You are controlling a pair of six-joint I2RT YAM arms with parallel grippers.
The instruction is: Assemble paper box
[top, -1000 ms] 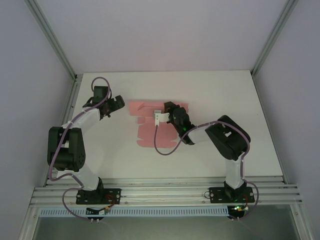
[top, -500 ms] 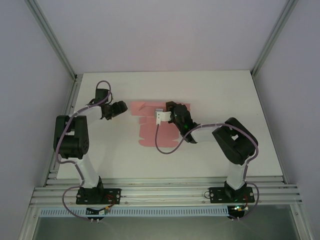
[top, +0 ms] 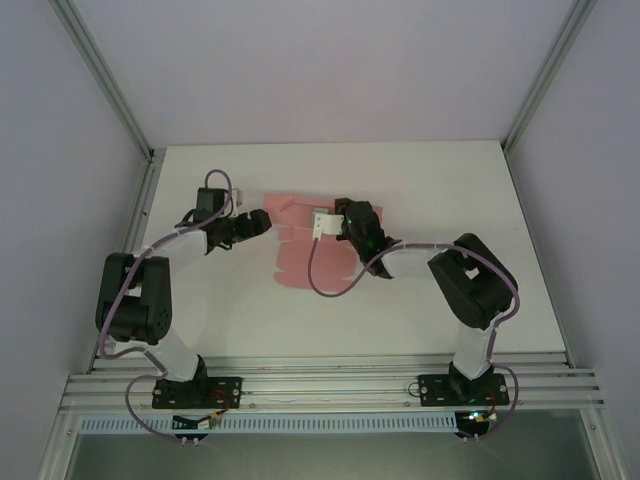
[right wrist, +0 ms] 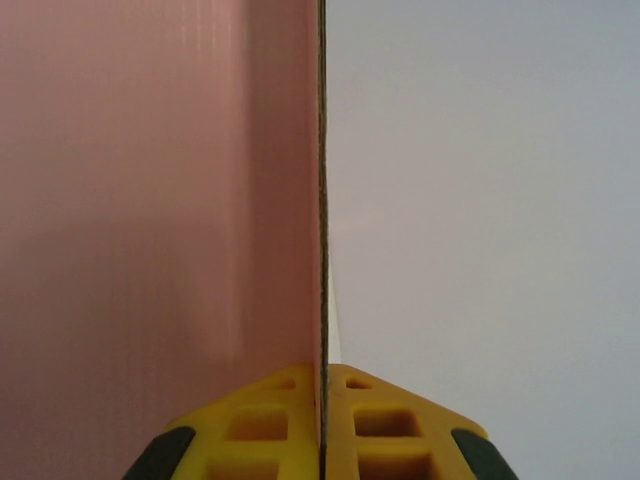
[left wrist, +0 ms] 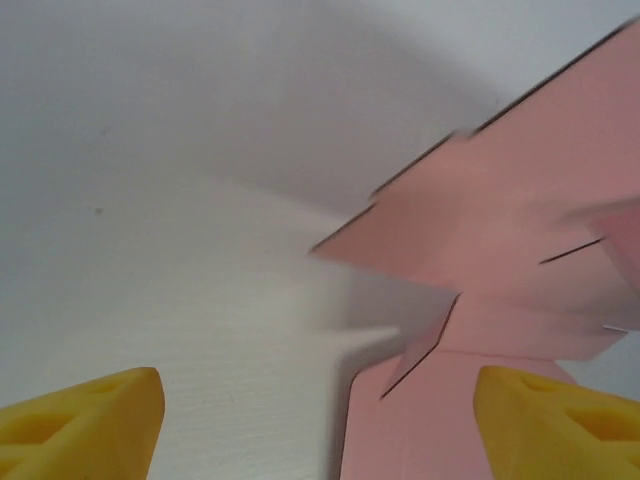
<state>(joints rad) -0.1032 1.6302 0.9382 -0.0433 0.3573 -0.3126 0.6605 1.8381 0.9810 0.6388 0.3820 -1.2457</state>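
The paper box (top: 300,255), a plain pink die-cut sheet of thin card, is partly folded up on the white table (top: 430,300). A wall stands raised, so assembly looks under way and some of the folding is done. Just left of the sheet, the left pincer (top: 263,219) is spread wide and holds nothing. Over the sheet's far right part, the right pincer (right wrist: 323,400) pinches a card edge.

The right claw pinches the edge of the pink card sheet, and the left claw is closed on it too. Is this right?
No: the left wrist view shows the left claw open, gripping nothing. The right claw does pinch the edge of the pink card sheet.
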